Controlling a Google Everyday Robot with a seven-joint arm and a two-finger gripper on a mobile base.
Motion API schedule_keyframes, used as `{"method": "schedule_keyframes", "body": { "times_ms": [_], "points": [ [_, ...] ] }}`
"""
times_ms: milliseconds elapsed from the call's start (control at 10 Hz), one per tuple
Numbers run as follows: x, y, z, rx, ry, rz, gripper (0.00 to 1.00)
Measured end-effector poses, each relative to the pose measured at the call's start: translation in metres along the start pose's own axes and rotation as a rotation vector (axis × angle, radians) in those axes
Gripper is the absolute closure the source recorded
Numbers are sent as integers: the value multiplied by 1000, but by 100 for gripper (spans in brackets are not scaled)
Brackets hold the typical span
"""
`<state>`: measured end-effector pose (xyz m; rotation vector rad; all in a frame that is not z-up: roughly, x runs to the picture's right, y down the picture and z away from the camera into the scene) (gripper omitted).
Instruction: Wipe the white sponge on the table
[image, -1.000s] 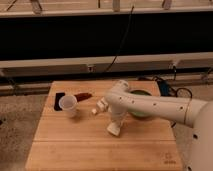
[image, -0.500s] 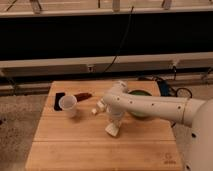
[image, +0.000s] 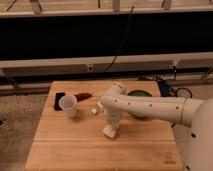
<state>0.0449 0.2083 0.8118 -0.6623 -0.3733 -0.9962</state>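
Note:
The table (image: 65, 145) is a light-wood bamboo top with a small dark logo (image: 170, 161) near its front right corner. My white arm reaches in from the right and bends down near the table's middle. My gripper (image: 110, 130) points straight down and is shut on the white sponge (image: 108, 133), an off-white block pressed against the tabletop under it. The sponge is partly hidden by the gripper.
A translucent white cup (image: 68, 105) stands at the left. A dark flat object (image: 58, 99) and a red object (image: 83, 96) lie behind it. A tiny white cube (image: 94, 111) lies left of the arm. A green bowl (image: 141, 95) sits behind the arm.
The gripper with the sponge has slid a little toward the table's front and left. The cup, cube and bowl have not moved.

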Motion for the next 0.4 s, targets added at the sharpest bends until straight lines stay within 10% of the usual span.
{"method": "schedule_keyframes", "body": {
  "times_ms": [400],
  "points": [
    [-6,-3,-2,9,-6,39,100]
  ]
}}
